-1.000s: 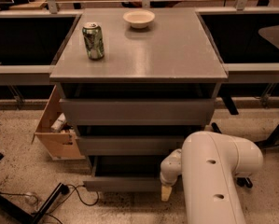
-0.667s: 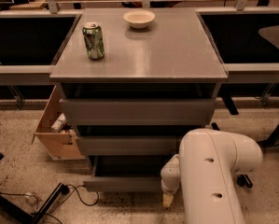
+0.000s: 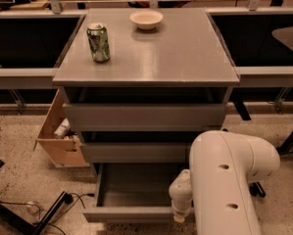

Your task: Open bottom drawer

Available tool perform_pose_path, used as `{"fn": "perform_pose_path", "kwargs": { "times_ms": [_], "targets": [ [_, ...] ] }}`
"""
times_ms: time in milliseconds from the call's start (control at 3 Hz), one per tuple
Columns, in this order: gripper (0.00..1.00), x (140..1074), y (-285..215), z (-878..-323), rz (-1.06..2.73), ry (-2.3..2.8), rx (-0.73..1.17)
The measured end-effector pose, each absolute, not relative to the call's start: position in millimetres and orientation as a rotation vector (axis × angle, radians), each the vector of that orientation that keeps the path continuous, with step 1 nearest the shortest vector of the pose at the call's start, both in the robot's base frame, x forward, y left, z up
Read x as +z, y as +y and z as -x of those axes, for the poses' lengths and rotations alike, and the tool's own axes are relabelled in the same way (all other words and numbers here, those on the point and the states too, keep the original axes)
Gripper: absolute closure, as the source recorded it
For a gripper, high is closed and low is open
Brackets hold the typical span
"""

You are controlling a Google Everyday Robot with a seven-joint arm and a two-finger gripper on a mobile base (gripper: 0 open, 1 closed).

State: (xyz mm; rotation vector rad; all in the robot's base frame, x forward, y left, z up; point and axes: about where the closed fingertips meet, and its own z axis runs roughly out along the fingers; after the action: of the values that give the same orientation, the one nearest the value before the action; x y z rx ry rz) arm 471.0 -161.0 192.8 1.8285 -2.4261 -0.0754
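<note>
Three drawers in grey cabinet [image 3: 146, 115]; bottom drawer [image 3: 136, 192] stands pulled out, shallow tray exposed. White arm [image 3: 229, 180] at right, gripper [image 3: 178, 217] low by drawer's front right edge; its grip cannot be told. Green can [image 3: 98, 43], white bowl [image 3: 146, 19] on tabletop [image 3: 185, 58].

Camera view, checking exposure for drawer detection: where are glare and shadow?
Camera view: soft glare on the grey cabinet top; the open, shallow grey bottom drawer is dim but readable; the end effector, at the drawer's front rim, is well lit.

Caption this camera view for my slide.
Gripper at front edge of open bottom drawer; can and bowl on cabinet top.
</note>
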Motion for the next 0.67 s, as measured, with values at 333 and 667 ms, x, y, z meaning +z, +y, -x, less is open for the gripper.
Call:
{"fn": "perform_pose_path", "kwargs": {
  "times_ms": [333,667],
  "targets": [
    [0.97,196,-163,-457,-1.788,-2.425,-0.082],
    [1.00,201,-174,-437,-1.722,-2.440,-0.057]
  ]
}}
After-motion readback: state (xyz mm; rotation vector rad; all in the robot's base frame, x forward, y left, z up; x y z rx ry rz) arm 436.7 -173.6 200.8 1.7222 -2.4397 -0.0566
